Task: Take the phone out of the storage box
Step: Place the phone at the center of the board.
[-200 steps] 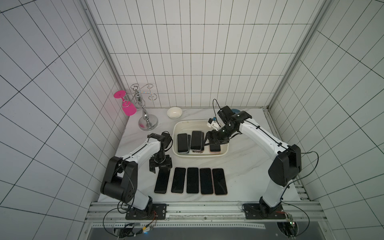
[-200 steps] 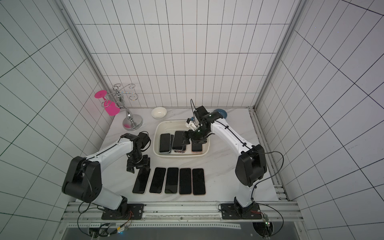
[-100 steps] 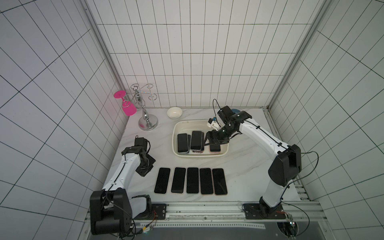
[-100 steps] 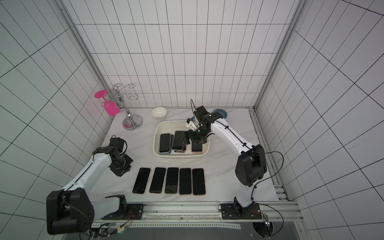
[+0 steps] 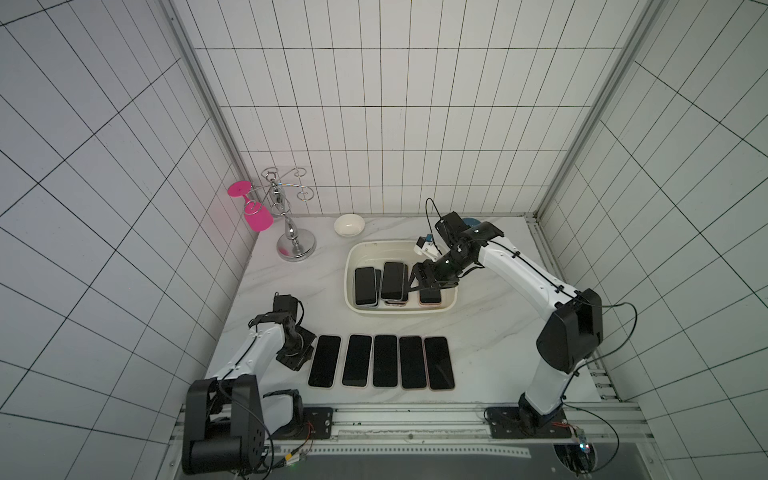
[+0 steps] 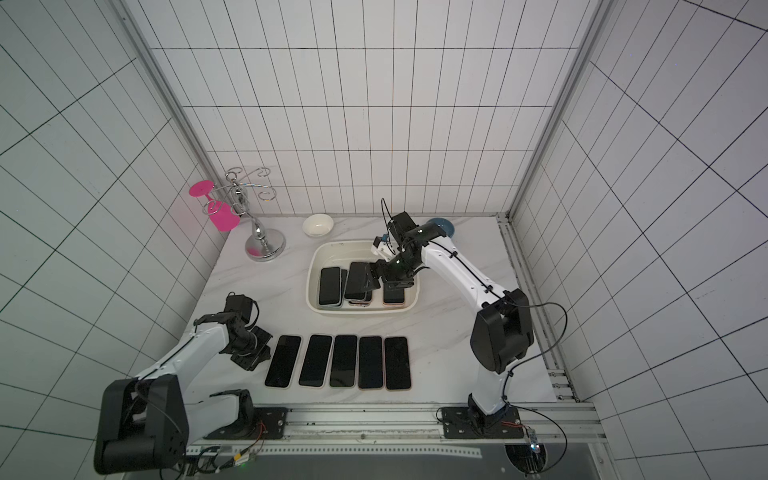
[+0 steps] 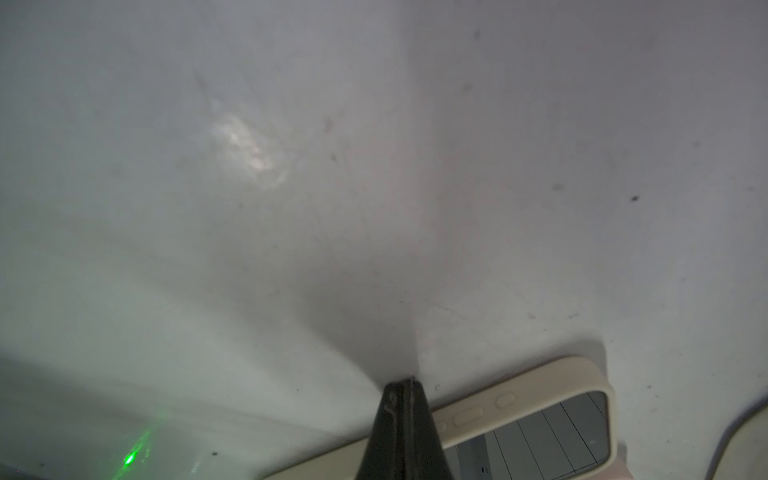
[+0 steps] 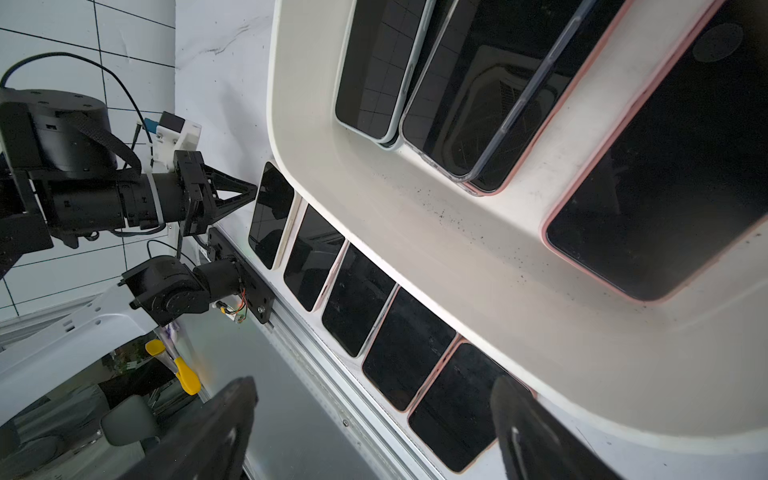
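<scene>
Black-screened phones: five in a row (image 5: 385, 360), flat on the surface (image 5: 490, 332), near side of the storage box (image 5: 349, 286). Left hand (image 8: 251, 192) sits near-left of the storage box, pressed together, nothing in it. Inside the storage box, the pink-cased phone (image 5: 430, 296) lies flat at the right end, with stacked phones (image 5: 393, 280) toward the left. Right hand (image 5: 432, 284) is over the storage box's right end, spread wide, gripping nothing. White bowl (image 5: 349, 225) and blue bowl (image 5: 471, 221) stand beyond the storage box.
</scene>
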